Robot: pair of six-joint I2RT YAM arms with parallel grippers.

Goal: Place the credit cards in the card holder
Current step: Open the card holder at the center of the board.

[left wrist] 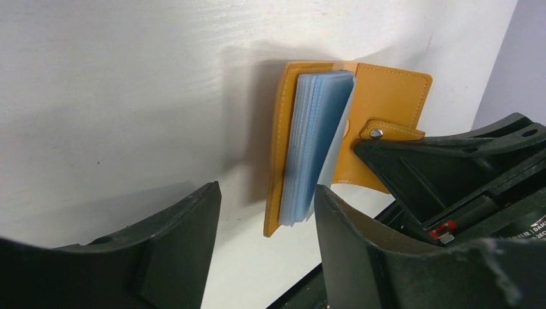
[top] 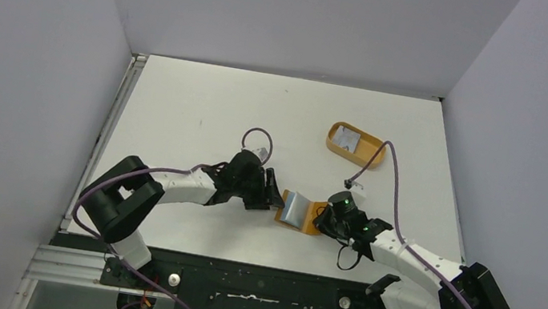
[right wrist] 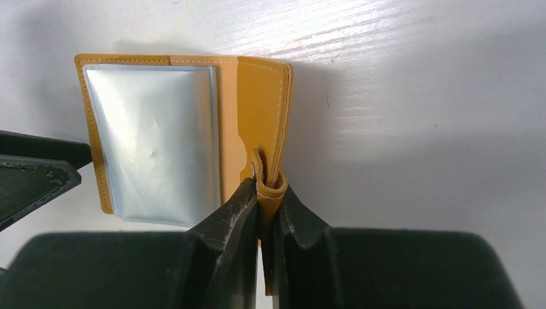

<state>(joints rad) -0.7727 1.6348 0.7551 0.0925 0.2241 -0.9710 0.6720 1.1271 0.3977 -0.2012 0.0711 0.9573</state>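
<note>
Orange-tan card holder (top: 299,211) lies open at my twelve o'clock, sleeves (left wrist: 315,141) fanned up, snap tab (right wrist: 269,187) pinched in my right claw (right wrist: 265,193); pale credit card (top: 346,139) at one o'clock.

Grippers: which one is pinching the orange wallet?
The right gripper, shut on the card holder's snap tab; the left gripper is open, clamping nothing.

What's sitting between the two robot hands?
The open card holder lies between the left gripper and the right gripper, which pinches its tab; the top view shows it.
</note>
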